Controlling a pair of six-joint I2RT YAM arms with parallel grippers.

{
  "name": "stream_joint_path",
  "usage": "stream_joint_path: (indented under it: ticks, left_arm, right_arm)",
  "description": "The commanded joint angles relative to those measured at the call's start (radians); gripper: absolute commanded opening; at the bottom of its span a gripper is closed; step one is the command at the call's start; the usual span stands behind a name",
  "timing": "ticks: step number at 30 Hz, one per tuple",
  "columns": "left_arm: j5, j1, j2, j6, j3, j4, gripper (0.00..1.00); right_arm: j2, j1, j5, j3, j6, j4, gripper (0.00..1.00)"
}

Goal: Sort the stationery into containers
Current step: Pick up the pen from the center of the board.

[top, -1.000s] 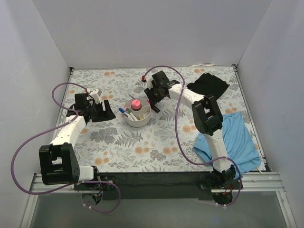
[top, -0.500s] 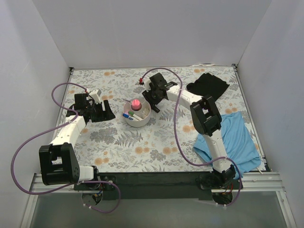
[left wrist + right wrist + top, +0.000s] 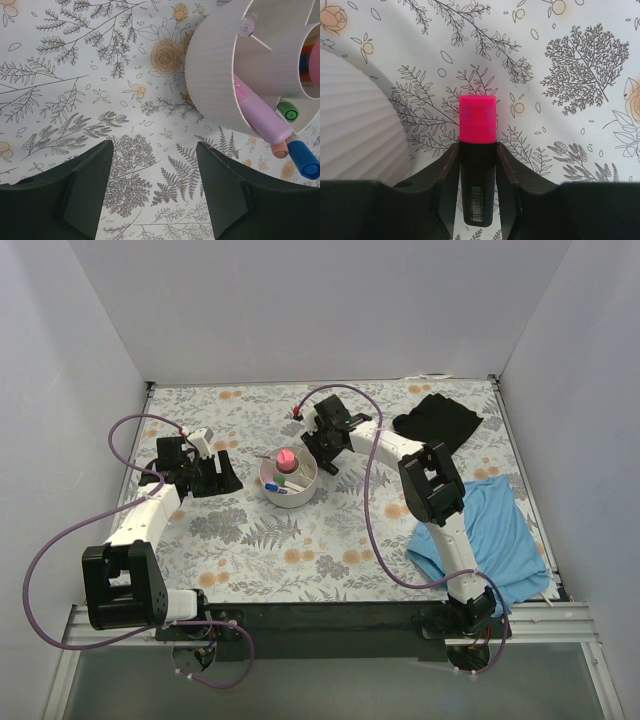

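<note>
The round white organiser (image 3: 289, 480) stands mid-table with a pink item in its central cup and markers in its outer compartments. In the left wrist view the organiser (image 3: 215, 75) holds a pale pink pen (image 3: 260, 116), a green cap (image 3: 288, 111) and a blue cap (image 3: 303, 160). My right gripper (image 3: 477, 147) is shut on the stubby pink-and-dark case (image 3: 478, 122), just right of the organiser's wall (image 3: 355, 125) and above the table. In the top view my right gripper (image 3: 318, 448) sits at the organiser's far right. My left gripper (image 3: 227, 473) is open and empty, left of the organiser.
A black cloth (image 3: 440, 420) lies at the back right. A blue cloth (image 3: 485, 530) lies at the right near the right arm's base. White walls enclose the floral table on three sides.
My right gripper has lowered slightly and closed on the case. The left arm has not moved.
</note>
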Motion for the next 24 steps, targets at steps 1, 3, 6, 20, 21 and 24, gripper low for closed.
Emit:
stream_joint_path:
  ticks: [1, 3, 6, 20, 21, 24]
  left_arm:
    - [0.009, 0.01, -0.012, 0.005, 0.003, 0.015, 0.67]
    - [0.013, 0.008, -0.014, 0.003, 0.002, 0.026, 0.67]
    - [0.019, 0.01, -0.018, -0.003, -0.006, 0.044, 0.67]
    - [0.155, 0.008, -0.047, -0.052, 0.006, 0.11, 0.69]
    - [0.16, 0.008, -0.044, -0.055, 0.021, 0.111, 0.69]
    - [0.161, 0.008, -0.037, -0.067, 0.077, 0.111, 0.7]
  right_arm:
    - [-0.012, 0.004, 0.078, -0.019, -0.04, 0.001, 0.01]
    - [-0.048, 0.0, 0.079, -0.039, -0.064, 0.003, 0.01]
    - [-0.126, -0.016, 0.09, -0.081, -0.06, 0.007, 0.01]
    - [-0.474, -0.048, -0.166, -0.151, 0.09, 0.078, 0.01]
    - [-0.486, -0.043, -0.18, -0.164, 0.098, 0.093, 0.01]
    - [-0.532, -0.045, -0.211, -0.213, 0.15, 0.142, 0.01]
